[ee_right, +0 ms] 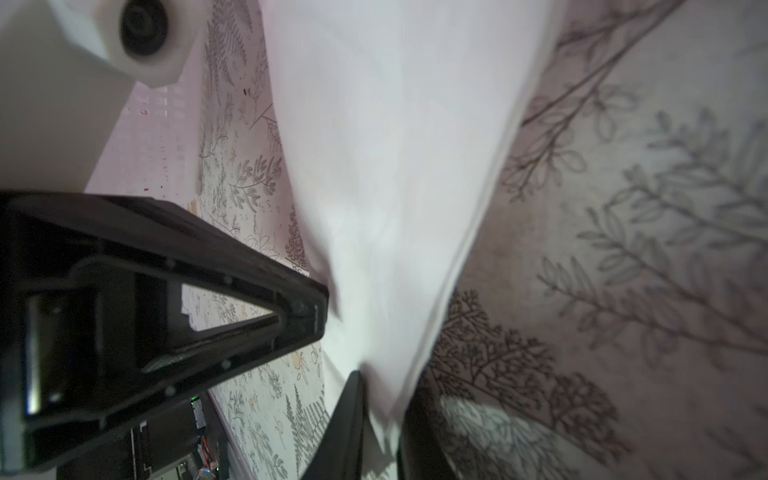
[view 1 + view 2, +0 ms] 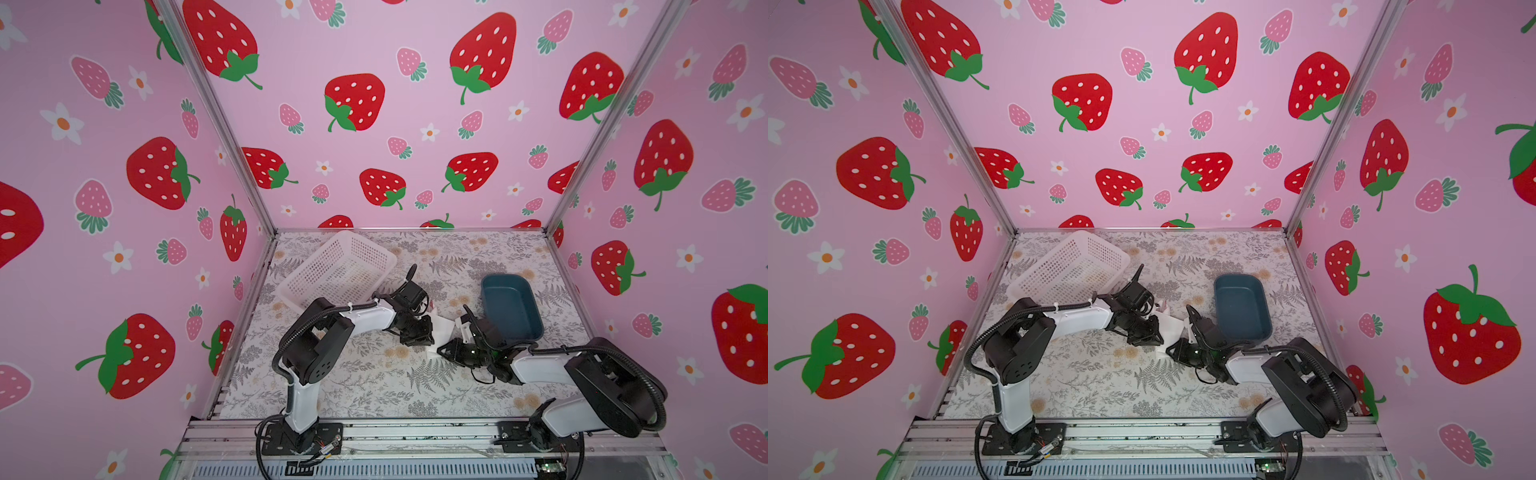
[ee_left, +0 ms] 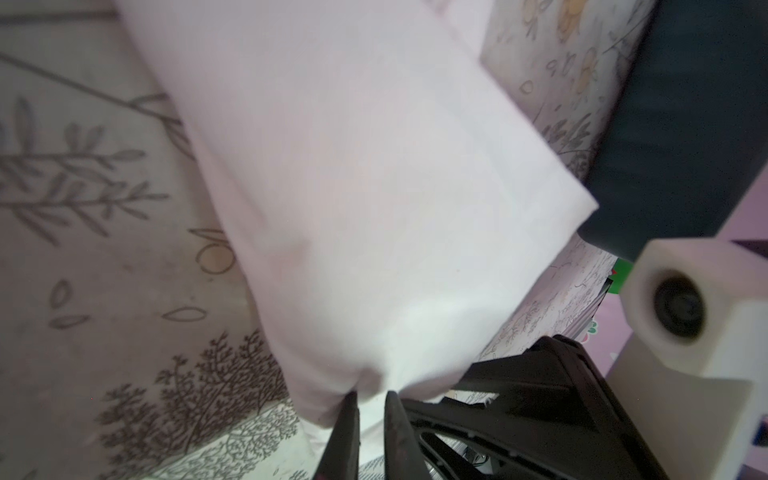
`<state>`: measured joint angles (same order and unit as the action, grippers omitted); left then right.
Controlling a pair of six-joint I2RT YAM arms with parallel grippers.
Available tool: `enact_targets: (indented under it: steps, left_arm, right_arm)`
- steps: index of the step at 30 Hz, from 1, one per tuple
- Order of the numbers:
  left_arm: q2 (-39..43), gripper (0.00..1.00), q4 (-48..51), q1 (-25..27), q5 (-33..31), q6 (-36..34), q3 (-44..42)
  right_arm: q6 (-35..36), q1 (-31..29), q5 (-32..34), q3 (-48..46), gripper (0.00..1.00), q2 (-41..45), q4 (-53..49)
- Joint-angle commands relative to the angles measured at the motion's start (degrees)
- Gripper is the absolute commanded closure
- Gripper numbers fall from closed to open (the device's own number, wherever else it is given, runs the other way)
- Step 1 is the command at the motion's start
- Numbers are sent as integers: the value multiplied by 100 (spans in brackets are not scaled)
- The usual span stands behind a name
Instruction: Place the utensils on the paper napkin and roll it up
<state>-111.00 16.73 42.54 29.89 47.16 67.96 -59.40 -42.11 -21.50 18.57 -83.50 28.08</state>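
paper napkin (image 2: pixel 444 330): mid-worktop (image 2: pixel 374 374), long axis roughly near-far.
left hand (image 3: pixel 371 397): clamped on its edge.
right hand (image 1: pixel 382 390): pinching its near end.

Pink walls (image 2: pixel 374 124) all round, splashed with red strawberries, paler pink ones and little white flowers. Silver frame posts (image 2: pixel 232 141) run up the corners. Down below, the bench (image 2: pixel 374 374) wears a grey fern-and-flower print, metal rail (image 2: pixel 415 434) along its near edge, evenly lit.

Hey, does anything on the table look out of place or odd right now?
The basket at the back left sits flat. The napkin hangs pinched between the left hand and right hand; a reddish utensil end shows.
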Motion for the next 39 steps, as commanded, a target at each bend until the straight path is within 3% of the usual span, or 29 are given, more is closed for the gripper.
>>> enact_targets:
  steps: [1, 11, 32, 39]
  left_arm:
    - [187, 82, 384, 61, -226, -184, 155]
    - [596, 84, 53, 108, 259, 38, -122]
    - [-191, 87, 347, 211, 27, -213, 178]
    - [-277, 88, 453, 211, 6, -374, 90]
  right_arm:
    - [-53, -8, 108, -142, 86, -80, -186]
    - [-123, -6, 164, -246, 90, -8, -69]
    - [-151, 4, 216, -222, 88, -5, -53]
    - [-187, 2, 365, -119, 83, 140, -140]
